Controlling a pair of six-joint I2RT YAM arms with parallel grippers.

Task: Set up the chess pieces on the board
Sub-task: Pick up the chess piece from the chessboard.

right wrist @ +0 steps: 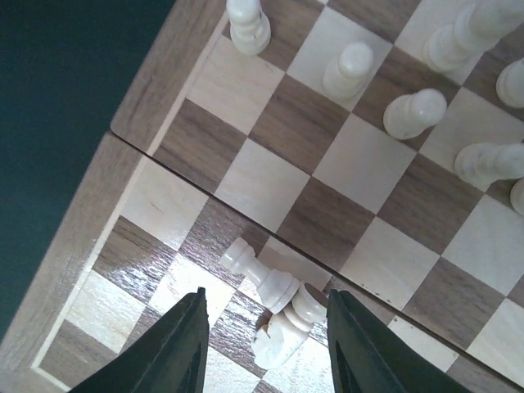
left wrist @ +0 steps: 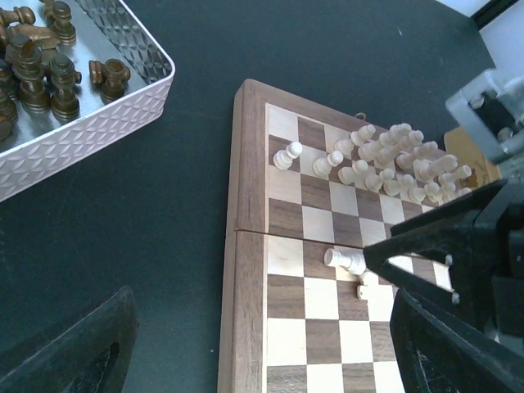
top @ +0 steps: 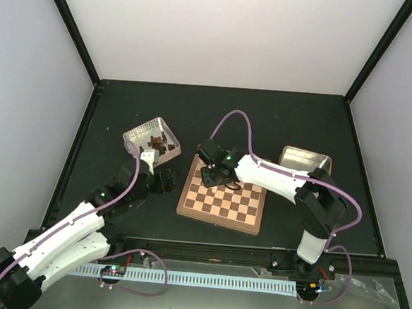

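Near edge, left gripper (top: 166,182): my jaws are spread wide with nothing between them. It hangs over the dark table (top: 109,119), just left of the board.
board (top: 219,222): centre of the table, slightly skewed, with a hinge seam running across it.
right gripper (right wrist: 266,307): low over the far-left part of the board. My fingers (right wrist: 176,348) are parted and not clamped on anything.
toppled pieces (right wrist: 260,274): two cream chessmen on their sides, touching each other. They lie on the board between my right fingers, just beside the seam and near the rim. Daylight shows on the left-finger side. The other finger is very close, and I can't tell if it touches.
standing chess pieces (left wrist: 393,160): a tight upright bunch across the seam from the toppled pair.
lone piece (left wrist: 287,155): upright, apart from the bunch, nearest the rim.
left tin (top: 133,134): past the board's far-left corner, not touching it.
dark chessmen (left wrist: 41,70): inside the left tin, some upright and some lying.
right tin (top: 304,160): past the board's far-right corner, behind my right arm. I can't tell what's in it.
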